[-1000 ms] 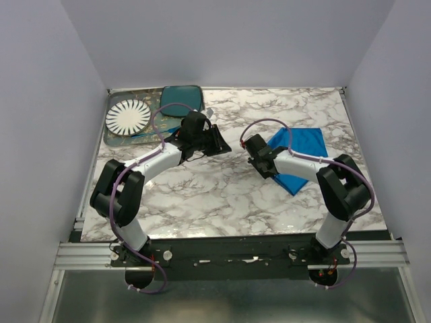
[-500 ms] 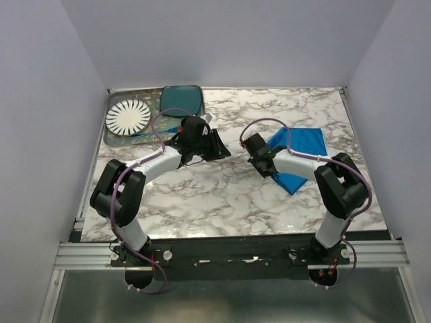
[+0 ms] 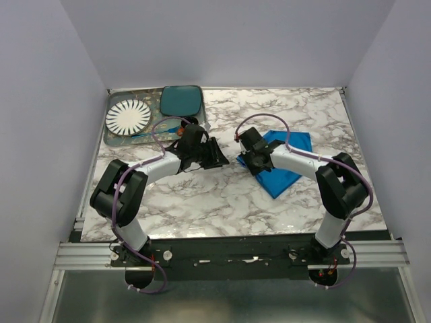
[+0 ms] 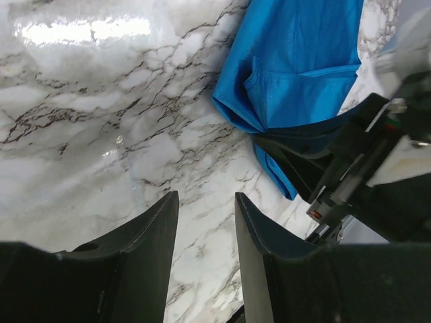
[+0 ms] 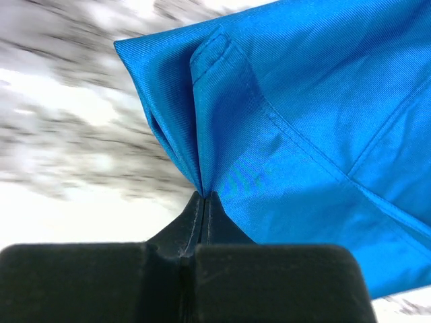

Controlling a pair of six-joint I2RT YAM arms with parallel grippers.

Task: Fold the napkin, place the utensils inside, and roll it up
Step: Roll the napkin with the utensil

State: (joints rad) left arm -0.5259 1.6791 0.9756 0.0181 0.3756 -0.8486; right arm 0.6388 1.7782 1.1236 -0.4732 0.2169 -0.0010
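Since a second ago the right claw has dragged the napkin away from the right edge toward the middle of the surface, and the left claw has edged in to meet it. The right claw is clenched on a bunched edge of the cloth, its tips pressed together over a pinch of fabric. The left claw hangs released just beside that end of the napkin, grasping nothing. I judge the task barely begun: the napkin is loosely doubled over rather than neatly folded, no utensil lies in it, and it is not rolled. The fork rests on the tray at the far left corner. Counted: one napkin, one fork, one tray, and two plates, the striped plate and the teal plate
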